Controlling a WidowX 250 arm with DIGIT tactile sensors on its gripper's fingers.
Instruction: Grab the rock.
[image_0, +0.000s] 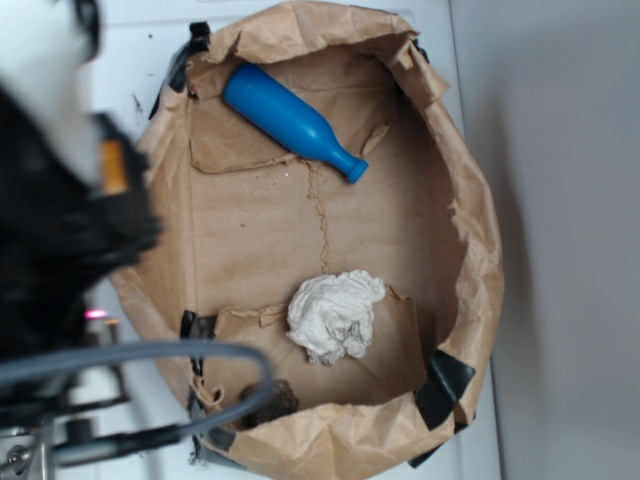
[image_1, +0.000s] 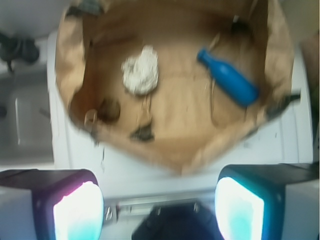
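Nothing readable is showing in either view: no text, label, brand, number or sign is appearing on anything, and the wrist view is blurred.

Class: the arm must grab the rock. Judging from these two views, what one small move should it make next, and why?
Probably carry the open gripper over the paper tray's wall toward the rock. The wrist view shows the fingers wide apart, holding nothing, outside the tray, with the rock in a corner near the white wad.

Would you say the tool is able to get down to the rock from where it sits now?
Probably yes: the tool is open, and the rock lies uncovered near the paper tray's wall, apart from the white wad. That wall may crowd one finger.
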